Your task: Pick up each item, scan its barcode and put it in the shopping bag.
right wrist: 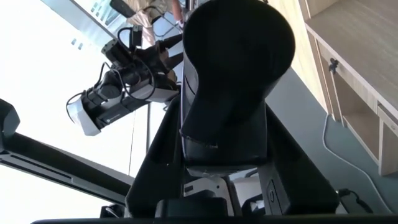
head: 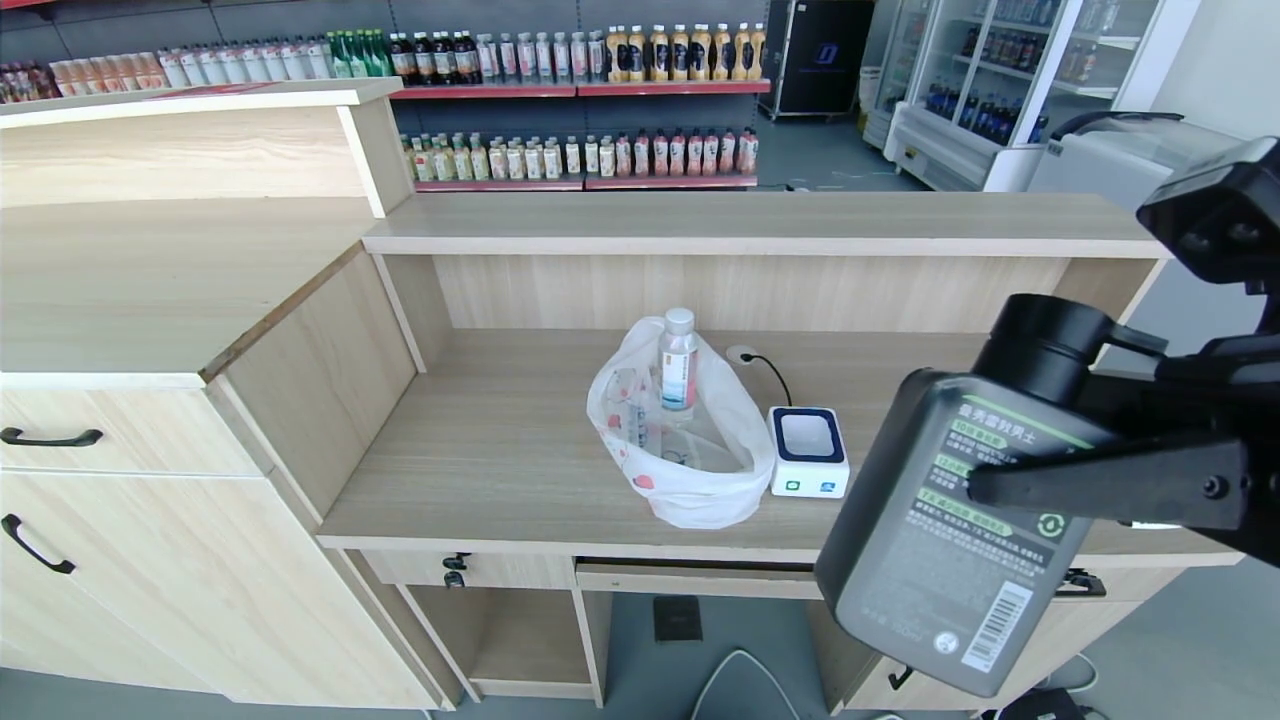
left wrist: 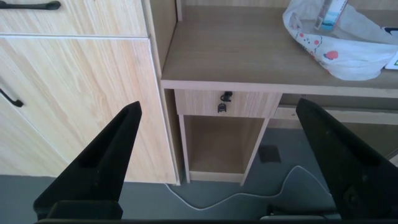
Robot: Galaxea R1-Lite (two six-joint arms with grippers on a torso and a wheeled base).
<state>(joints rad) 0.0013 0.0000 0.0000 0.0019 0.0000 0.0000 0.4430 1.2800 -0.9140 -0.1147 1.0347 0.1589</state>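
— What have you got?
— My right jaws are clamped on the grey bottle [head: 950, 540], held near and right of the scanner [head: 808, 450]. My left jaws gape empty, higher than the table top.
— The risk?
— Its barcode faces away from the scanner, so it may not read. Tilted like this, it could also slip.

The table [head: 480, 450] is showing a pale wood-grain face, smooth and matt. The shopping bag [head: 690, 490] is looking like thin, creased white plastic, half see-through. The small bottle [head: 678, 365] standing in it is showing clear plastic. The scanner [head: 808, 470] is gleaming as smooth white plastic. The grey bottle [head: 950, 560] is reading as matt dark plastic with a printed label. The right tool [head: 985, 490] gripping it and the left tool [left wrist: 219, 102] are looking matt black and smooth.
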